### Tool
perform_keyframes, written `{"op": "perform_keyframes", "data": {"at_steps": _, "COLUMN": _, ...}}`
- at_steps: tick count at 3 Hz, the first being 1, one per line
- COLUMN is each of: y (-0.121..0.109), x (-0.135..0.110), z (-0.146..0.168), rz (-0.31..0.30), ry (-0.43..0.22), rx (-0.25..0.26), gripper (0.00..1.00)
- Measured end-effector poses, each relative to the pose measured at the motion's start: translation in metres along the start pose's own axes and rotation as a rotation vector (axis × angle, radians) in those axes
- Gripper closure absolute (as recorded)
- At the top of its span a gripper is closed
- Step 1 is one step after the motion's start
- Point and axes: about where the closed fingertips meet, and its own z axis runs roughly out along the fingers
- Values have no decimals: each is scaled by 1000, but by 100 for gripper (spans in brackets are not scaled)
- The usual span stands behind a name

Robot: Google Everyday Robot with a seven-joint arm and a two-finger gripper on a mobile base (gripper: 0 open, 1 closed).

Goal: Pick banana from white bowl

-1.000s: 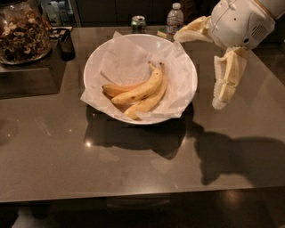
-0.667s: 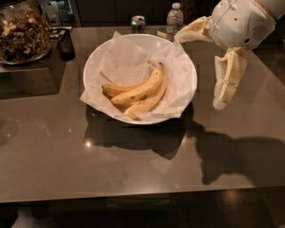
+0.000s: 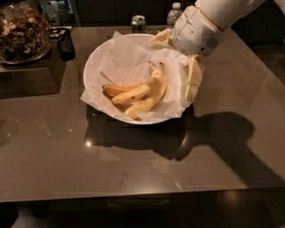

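Observation:
The white bowl (image 3: pixel 95 60), lined with crinkled white paper, stands at the middle back of the table. Three bananas lie in it. The banana (image 3: pixel 136 93) is bright yellow with small brown specks and lies in the middle. A shorter orange-tinted one (image 3: pixel 115 88) lies behind it, and a paler one (image 3: pixel 153 98) lies in front and to the right. My gripper (image 3: pixel 171 71) hangs over the bowl's right rim, open and empty. One finger (image 3: pixel 191 84) points down just outside the rim; the other (image 3: pixel 161 36) reaches over the far rim. It touches no banana.
A glass jar of nuts (image 3: pixel 22 31) stands at the back left beside a dark cup (image 3: pixel 67 44). A can (image 3: pixel 138 22) and a water bottle (image 3: pixel 175 13) stand behind the bowl. The table's front edge (image 3: pixel 133 196) runs below.
My gripper has moved left, from well to the right of the bowl to over its right rim. The bananas and bowl have not moved.

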Motion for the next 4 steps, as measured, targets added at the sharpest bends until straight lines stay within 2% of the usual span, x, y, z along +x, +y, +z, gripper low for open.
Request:
{"op": "perform_keyframes", "data": {"at_steps": 1, "y": -14, "x": -1, "z": 24, "rz": -28, "ry": -29, "rx": -40, "gripper": 0}}
{"op": "perform_keyframes", "data": {"at_steps": 2, "y": -19, "x": -2, "z": 25, "rz": -27, "ry": -30, "rx": -19, "gripper": 11}}
{"op": "perform_keyframes", "data": {"at_steps": 3, "y": -24, "x": 2, "z": 29, "rz": -11, "ry": -37, "rx": -6, "gripper": 18}}
{"op": "perform_keyframes", "data": {"at_steps": 4, "y": -34, "x": 23, "z": 44, "rz": 8, "ry": -36, "rx": -12, "gripper": 9}}
